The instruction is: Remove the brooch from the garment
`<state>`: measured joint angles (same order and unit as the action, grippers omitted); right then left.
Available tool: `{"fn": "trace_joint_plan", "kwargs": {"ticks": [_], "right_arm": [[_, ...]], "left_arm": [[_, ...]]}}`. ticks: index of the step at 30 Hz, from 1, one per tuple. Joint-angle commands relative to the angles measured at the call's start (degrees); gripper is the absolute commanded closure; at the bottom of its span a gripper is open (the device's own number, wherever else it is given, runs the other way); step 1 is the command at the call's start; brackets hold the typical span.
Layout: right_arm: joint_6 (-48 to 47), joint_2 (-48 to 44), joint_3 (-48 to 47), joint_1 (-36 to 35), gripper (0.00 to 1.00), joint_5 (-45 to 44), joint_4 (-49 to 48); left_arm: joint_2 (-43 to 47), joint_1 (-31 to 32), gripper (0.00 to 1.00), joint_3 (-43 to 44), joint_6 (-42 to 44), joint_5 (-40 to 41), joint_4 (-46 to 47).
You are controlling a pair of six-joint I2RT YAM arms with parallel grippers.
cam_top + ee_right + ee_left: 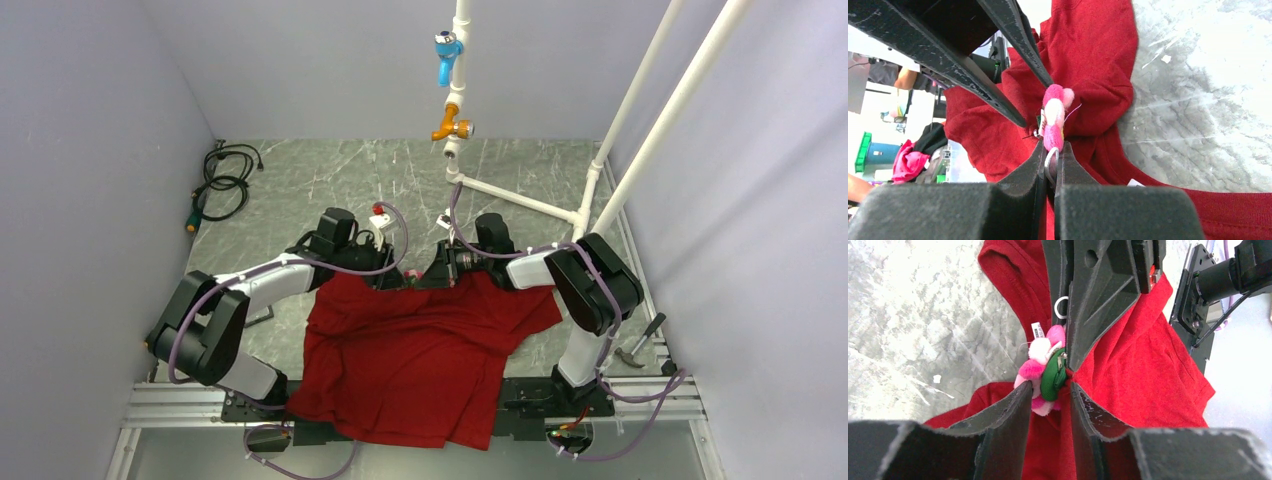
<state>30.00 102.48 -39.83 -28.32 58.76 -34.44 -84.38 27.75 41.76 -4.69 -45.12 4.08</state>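
Observation:
The red T-shirt garment [420, 350] lies spread on the table, its collar end bunched up between my two grippers. The brooch [1043, 370] is a fluffy pink and white flower with a green back and a metal ring, sitting on a raised fold of the shirt [1148, 355]. My right gripper [1050, 150] is shut on the brooch's [1054, 117] ring. My left gripper [1049, 387] is open, its fingertips either side of the brooch and the fold of cloth [1088, 45]. The white collar label [1037, 330] shows beside the brooch. In the top view the left gripper [388, 275] and right gripper [437, 272] meet at the collar.
A white pipe frame stands at the back right, carrying a blue valve [448, 45] and an orange valve [452, 125]. A coiled black cable [222, 180] lies at the back left. A hammer-like tool [640, 340] lies by the right arm's base. Grey walls close both sides.

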Motion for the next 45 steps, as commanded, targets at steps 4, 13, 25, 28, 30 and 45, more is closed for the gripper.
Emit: {"fn": "trace_joint_plan", "kwargs": {"ticks": [4,13,25,28,30,45], "right_arm": [[-2.20,-2.36,-0.12,0.03,1.00,3.14,-5.56],[-2.25,-1.90,-0.13,0.01,1.00,3.98,-6.37],[-1.20,-1.32,-0.05,0.02,1.00,4.34,-8.35],[-1.89,-1.22,-0.70,0.02,1.00,4.27,-6.96],[-2.42,-1.05,-1.11,0.06,1.00,4.21,-5.85],[-6.72,-1.38,-1.67,0.64,0.52,3.85,4.52]], "left_arm": [[-2.55,-1.17,0.61,2.87,3.99,-1.98,2.06],[-4.55,-1.21,0.64,3.51,5.04,-6.86,3.98],[-7.98,-0.79,0.83,4.47,1.96,-11.65,4.11],[-7.94,-0.77,0.95,4.64,2.48,-12.34,3.37],[-7.59,-0.81,1.00,4.82,3.44,-11.87,2.30],[-4.36,-2.61,1.00,4.71,6.23,-2.41,-2.04]]}}
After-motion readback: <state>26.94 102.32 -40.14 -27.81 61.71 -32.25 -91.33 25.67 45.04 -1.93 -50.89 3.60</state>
